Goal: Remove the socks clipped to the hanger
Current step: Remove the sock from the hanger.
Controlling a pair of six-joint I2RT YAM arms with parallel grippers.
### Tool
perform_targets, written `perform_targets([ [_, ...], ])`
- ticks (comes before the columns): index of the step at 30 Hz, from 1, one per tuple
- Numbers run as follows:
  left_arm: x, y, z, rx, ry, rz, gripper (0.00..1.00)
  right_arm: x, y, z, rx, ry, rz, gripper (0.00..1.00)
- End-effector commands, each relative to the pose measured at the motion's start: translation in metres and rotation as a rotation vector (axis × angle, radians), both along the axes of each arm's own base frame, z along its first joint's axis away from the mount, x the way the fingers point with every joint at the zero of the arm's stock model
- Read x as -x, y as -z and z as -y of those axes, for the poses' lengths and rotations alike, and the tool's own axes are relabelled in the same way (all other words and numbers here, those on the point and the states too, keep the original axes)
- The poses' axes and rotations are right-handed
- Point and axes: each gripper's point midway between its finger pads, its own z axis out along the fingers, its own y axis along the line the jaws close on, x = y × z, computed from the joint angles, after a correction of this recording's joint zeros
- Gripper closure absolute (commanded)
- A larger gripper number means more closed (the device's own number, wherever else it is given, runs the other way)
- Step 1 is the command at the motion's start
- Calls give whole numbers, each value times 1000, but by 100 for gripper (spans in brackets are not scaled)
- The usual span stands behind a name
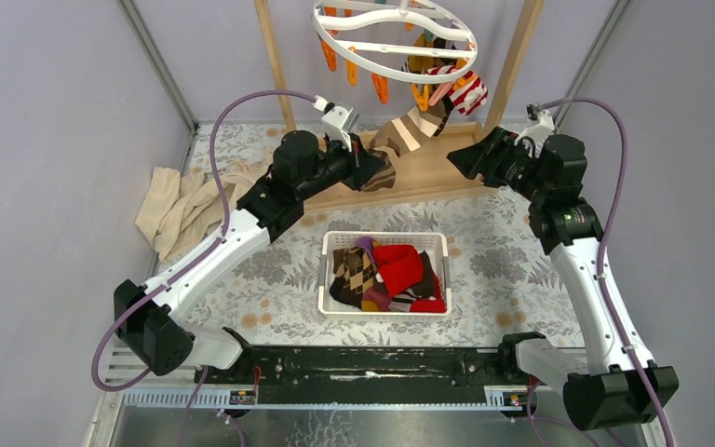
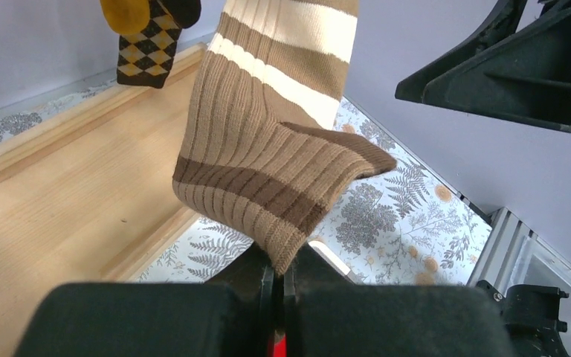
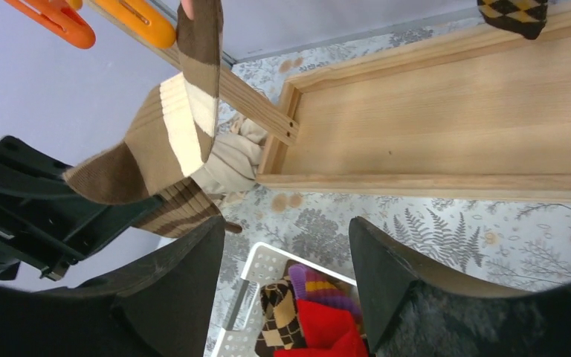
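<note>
The white ring hanger [image 1: 396, 33] hangs from the wooden rack, with orange clips [image 3: 130, 18] under it. A red-and-white striped sock [image 1: 470, 91] and an argyle sock [image 2: 145, 52] dangle from it. A tan sock with brown and cream stripes [image 2: 268, 149] stretches from the hanger down to the left. My left gripper [image 2: 286, 271] is shut on that sock's cuff edge, above the rack's wooden base. My right gripper [image 3: 286, 253] is open with nothing between its fingers, to the right of the sock near the right post.
A white basket [image 1: 384, 236] in the middle of the table holds several socks [image 1: 382, 275]. A beige cloth [image 1: 182, 209] lies at the left. The rack's wooden base [image 1: 428, 172] and its two posts stand behind the basket.
</note>
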Motion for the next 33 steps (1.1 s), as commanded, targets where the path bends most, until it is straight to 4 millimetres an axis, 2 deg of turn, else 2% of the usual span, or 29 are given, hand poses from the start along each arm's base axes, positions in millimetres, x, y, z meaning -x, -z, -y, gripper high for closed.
perform_targets([
  [1,4,-15,-4,23,5,7,100,1,-20,-11,-118,-84,44,31],
  [9,9,-17,-5,36,11,-6,100,2,-4,-13,-132,-112,8,26],
  [11,11,-19,-6,43,15,-5,100,3,-1,-14,-133,-119,-2,17],
  [15,14,-19,-6,47,19,-9,100,3,7,-15,-135,-127,-26,11],
  [18,15,-17,-7,45,21,-11,100,-1,15,-16,-156,-129,-66,1],
  [21,16,-18,-8,46,20,-10,100,-11,21,-13,-195,-82,-147,0],
  [26,18,-19,-9,47,20,-7,100,-32,32,5,-211,86,-269,0],
  [33,19,-19,-9,49,24,-9,100,-38,21,19,-218,152,-204,0],
])
